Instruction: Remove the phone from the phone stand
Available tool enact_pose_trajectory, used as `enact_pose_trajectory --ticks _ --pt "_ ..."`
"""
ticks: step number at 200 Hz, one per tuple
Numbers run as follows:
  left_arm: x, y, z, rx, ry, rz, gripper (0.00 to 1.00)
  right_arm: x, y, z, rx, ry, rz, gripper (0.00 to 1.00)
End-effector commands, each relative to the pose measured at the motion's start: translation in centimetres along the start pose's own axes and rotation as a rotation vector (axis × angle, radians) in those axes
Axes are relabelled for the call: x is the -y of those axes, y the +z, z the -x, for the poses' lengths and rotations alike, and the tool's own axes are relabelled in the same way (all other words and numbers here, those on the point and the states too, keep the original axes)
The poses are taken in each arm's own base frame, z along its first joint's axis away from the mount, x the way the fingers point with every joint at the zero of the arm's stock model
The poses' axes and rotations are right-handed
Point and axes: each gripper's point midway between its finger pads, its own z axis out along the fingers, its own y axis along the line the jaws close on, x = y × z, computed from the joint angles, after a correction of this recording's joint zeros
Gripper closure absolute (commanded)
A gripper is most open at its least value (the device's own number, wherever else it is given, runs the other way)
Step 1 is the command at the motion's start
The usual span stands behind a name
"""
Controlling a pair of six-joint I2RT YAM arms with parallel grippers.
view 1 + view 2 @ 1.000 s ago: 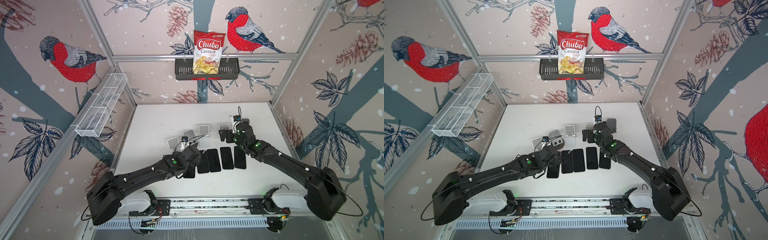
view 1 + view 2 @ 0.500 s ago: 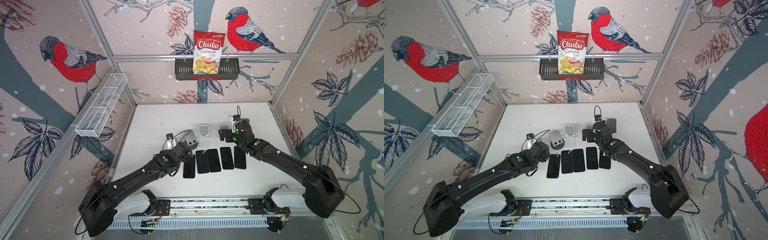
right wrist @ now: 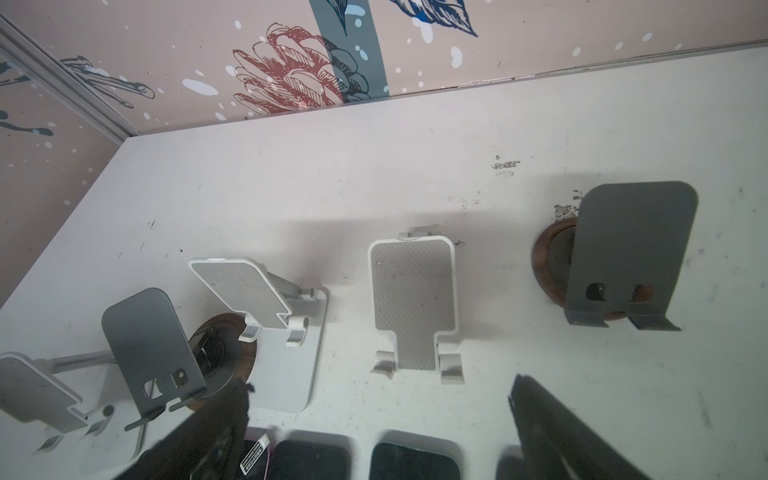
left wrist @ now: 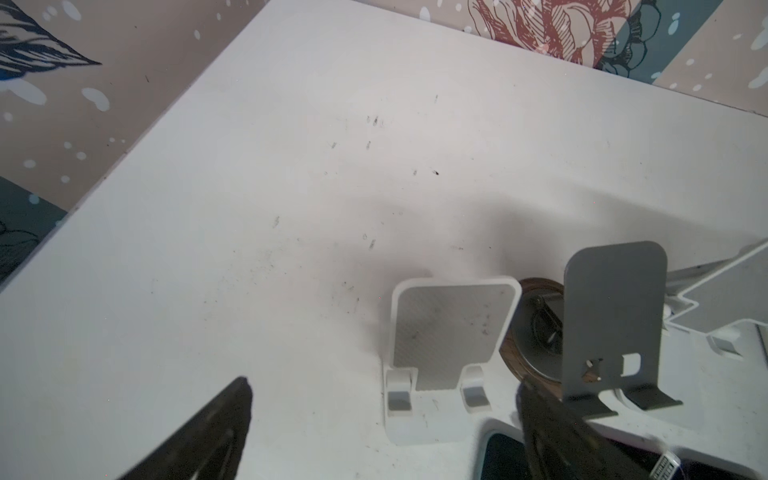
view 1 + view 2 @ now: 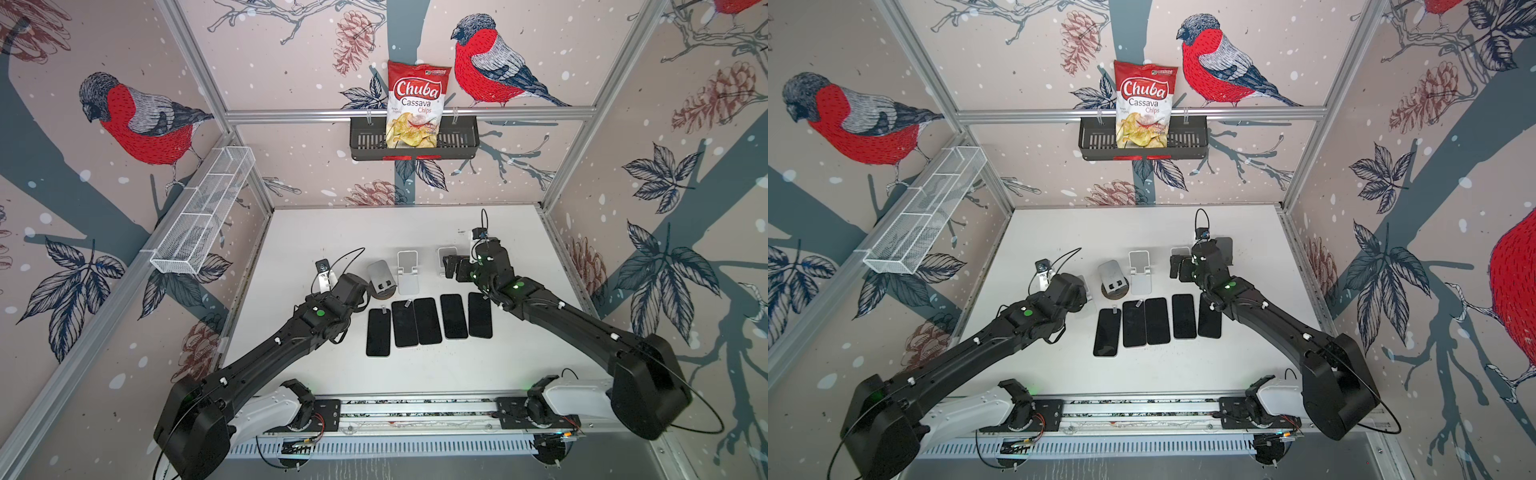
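The left tool [image 4: 382,381] hangs low over the white tabletop [image 4: 291,166] near the left end of a row of stands. Its two black fingers [image 4: 208,428] are spread wide and grip nothing. In its wrist view, a small white plastic phone stand with a grey textured backrest [image 4: 451,332] stands just beyond the fingertips. Just beside it is a grey sheet-metal phone stand on a round wooden base [image 4: 611,316]. The pale-edged corner of one black phone [image 4: 498,453] shows close to one finger.

The right tool [image 3: 380,383] is also spread wide and grips nothing. It hangs over the right part of the row. Its wrist view shows a white stand with a grey dotted pad [image 3: 411,299] straight ahead of the fingers. To one side of that stand is a dark grey plate stand on a round wooden disc [image 3: 631,253]. To the other side are a white stand on a flat white base [image 3: 249,291], a grey metal stand [image 3: 149,345] and one more white stand [image 3: 37,386] at the edge of the view.

In both top views, five black rectangular phones lie flat in a row on the tabletop between the two arms. They are just in front of the stands, on the side nearer the robot bases. The leftmost phone [image 5: 378,332] sits slightly nearer the bases than the others. The next two [image 5: 404,323] [image 5: 428,321] lie edge to edge. The rightmost phone [image 5: 480,315] lies right beside the right arm.

On the back wall, a red-and-white bag of cassava chips [image 5: 417,104] stands in a black slotted basket [image 5: 365,141]. A white wire-mesh tray [image 5: 203,216] hangs on the left wall.
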Motion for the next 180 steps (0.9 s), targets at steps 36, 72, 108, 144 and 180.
enact_pose_trajectory --ticks 36,72,108,144,180 --pt "-3.6 -0.4 6.3 0.201 -0.078 0.056 0.02 6.8 -1.1 3.0 0.090 0.051 -0.210 0.01" --pt "-6.9 0.2 8.9 0.299 -0.108 0.150 0.02 14.8 -2.5 3.9 0.181 0.178 -0.464 0.01" --pt "-10.4 2.1 9.1 0.373 -0.151 0.259 0.02 20.6 -5.4 3.2 0.360 0.216 -0.647 0.01" --pt "-10.9 4.3 8.8 0.431 -0.079 0.297 0.02 23.5 -7.1 1.1 0.468 0.150 -0.744 0.01" --pt "-10.2 7.5 8.0 0.416 0.019 0.264 0.03 25.2 -5.5 -1.5 0.448 0.108 -0.745 0.01"
